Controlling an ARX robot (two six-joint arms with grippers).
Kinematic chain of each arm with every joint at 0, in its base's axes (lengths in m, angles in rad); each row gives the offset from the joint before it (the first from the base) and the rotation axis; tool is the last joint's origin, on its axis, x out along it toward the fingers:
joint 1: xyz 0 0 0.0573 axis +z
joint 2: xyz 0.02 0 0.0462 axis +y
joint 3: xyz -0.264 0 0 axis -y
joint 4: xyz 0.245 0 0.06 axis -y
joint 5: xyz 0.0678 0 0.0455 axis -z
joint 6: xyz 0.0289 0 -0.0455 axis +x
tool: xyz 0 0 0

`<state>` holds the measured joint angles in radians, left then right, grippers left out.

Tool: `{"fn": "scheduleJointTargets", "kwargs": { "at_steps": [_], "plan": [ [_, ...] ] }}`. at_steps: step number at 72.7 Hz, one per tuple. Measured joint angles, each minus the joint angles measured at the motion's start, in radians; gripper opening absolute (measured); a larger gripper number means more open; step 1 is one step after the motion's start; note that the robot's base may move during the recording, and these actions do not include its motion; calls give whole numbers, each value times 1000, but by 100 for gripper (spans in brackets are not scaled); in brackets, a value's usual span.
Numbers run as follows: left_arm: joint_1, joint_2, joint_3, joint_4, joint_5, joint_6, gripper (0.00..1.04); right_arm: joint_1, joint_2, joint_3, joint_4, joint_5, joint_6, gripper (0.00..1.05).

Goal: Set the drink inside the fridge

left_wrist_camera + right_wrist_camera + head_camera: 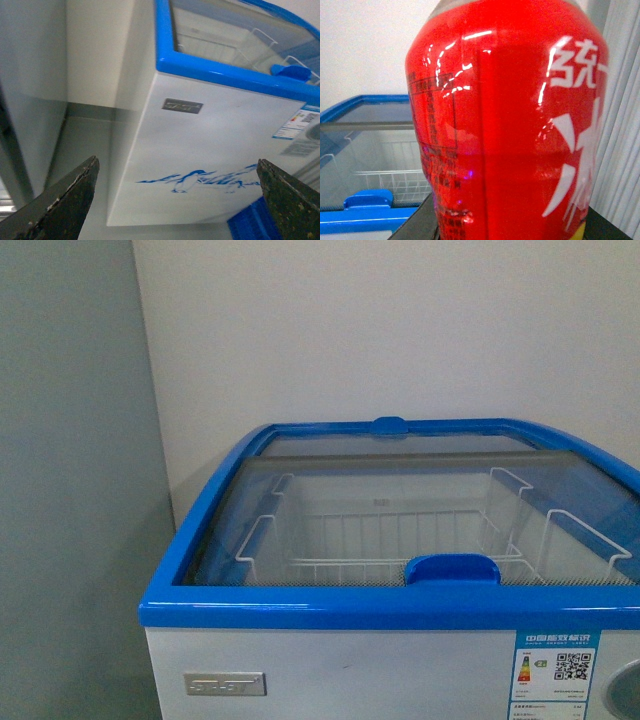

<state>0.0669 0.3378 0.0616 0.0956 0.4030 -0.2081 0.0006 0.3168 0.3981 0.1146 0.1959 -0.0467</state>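
Standing upright, long axis vertical, close against the right wrist camera, outside the fridge and near it: drink. Wrapped in a glossy red label with white characters and fine print; cap out of frame. Left fingers spread wide, holding nothing, facing the blue artwork. Right fingers clamped on the drink's lower part.
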Motion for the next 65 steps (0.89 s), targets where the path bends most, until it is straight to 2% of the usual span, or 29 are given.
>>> {"fn": "scheduleJointTargets", "kwargs": {
  "at_steps": [14, 29, 48, 65],
  "plan": [
    [-5, 407, 150, 336, 21, 82, 97, 0, 0, 0, 0, 6, 0, 37],
    [-76, 740, 402, 490, 53, 307, 97, 0, 0, 0, 0, 4, 0, 37],
    [-246, 949, 648, 468, 130, 711, 97, 0, 0, 0, 0, 3, 0, 37],
    [-405, 1139, 877, 339, 178, 1104, 97, 0, 0, 0, 0, 3, 0, 37]
  ]
}}
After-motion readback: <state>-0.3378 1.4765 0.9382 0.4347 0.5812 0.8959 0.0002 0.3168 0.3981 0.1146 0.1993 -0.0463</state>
